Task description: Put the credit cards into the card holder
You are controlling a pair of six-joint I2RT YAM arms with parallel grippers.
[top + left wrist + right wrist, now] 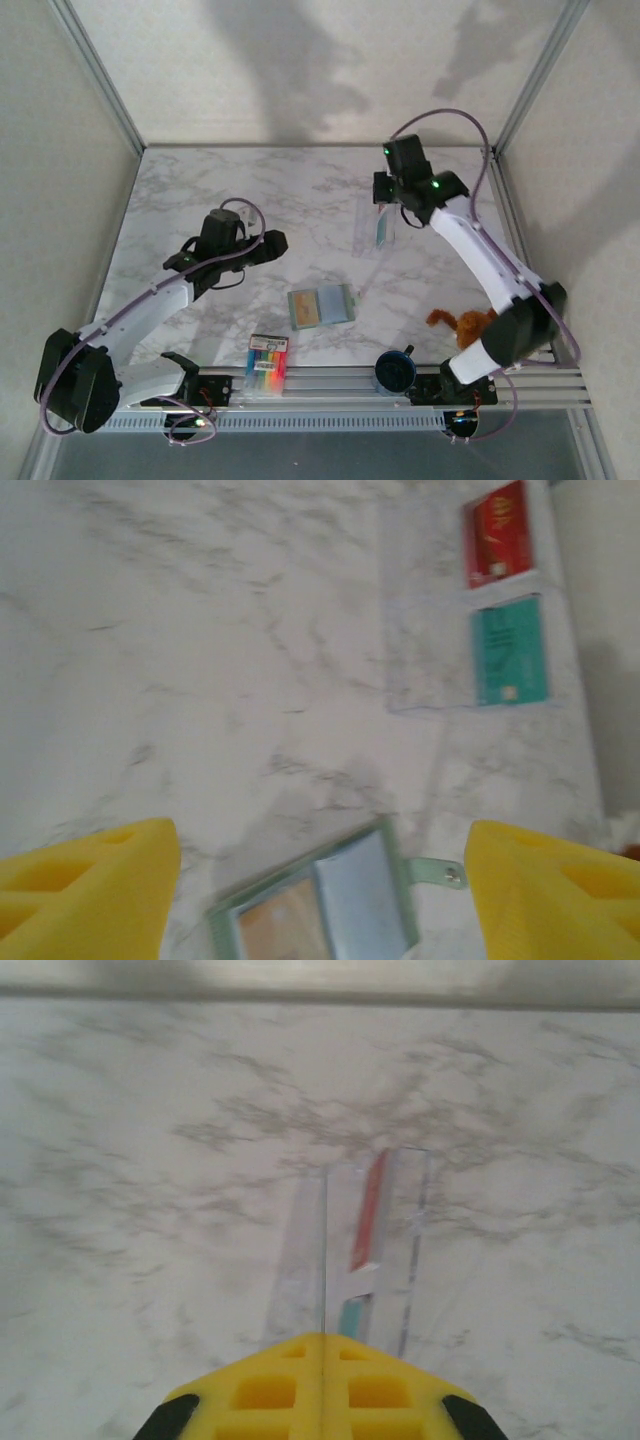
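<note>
Red card (pixel 497 532) and teal card (pixel 510 650): thin, glossy, end to end in a clear tray (pixel 430 600), above far mid-table. Holder (pixel 322 306) lies open near centre, soft panels up, likely for loading. Right gripper (pixel 322 1390) pinched together, holding the tray by its end. Left gripper (pixel 268 245) spread apart above holder.

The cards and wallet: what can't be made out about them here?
Print on the red card and teal card: blurred in the left wrist view, too small from above.
The card holder: lower part cut off by the left wrist view's bottom edge; whether its tan panel holds a card is unclear.
Teal card's near end in the right wrist view: hidden behind the shut right gripper.
</note>
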